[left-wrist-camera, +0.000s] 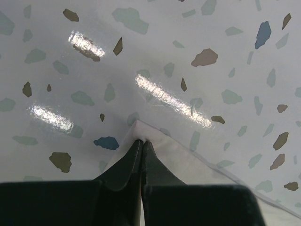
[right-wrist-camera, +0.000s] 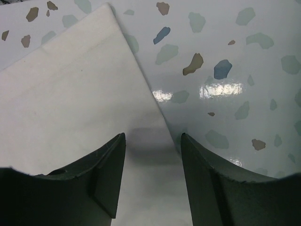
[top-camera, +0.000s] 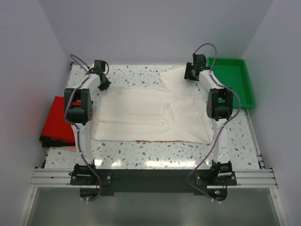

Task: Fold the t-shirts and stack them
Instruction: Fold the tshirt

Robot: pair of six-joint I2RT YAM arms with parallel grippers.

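Nearest the lens, the two arm bases sit on a metal rail (top-camera: 51,178) along the near edge of the speckled bench (top-camera: 141,153). At far left, a bright red t-shirt (top-camera: 59,117) lies bunched at the bench's left edge, with a darker layer showing along its near border. Just right of it the left arm reaches away from its base, and the left claw (top-camera: 103,84) is at the far left corner of the cream-white t-shirt (top-camera: 141,113). In the wrist view this claw (left-wrist-camera: 142,140) is pressed narrow, its tips pinching that pale cloth corner (left-wrist-camera: 188,160). The shirt is spread flat across the middle of the bench between the two arms, with a thin red strip peeking out along its near hem. One flap of it juts toward the far right. There the right claw (top-camera: 192,74) stands spread wide and holds nothing. Its wrist view shows the fingers (right-wrist-camera: 110,179) straddling the cloth's straight edge (right-wrist-camera: 70,94), one over fabric and one over bare bench. Whether they touch the cloth cannot be told. At far right, a green tray (top-camera: 233,80) sits in the bench's far corner, just beside the right arm.
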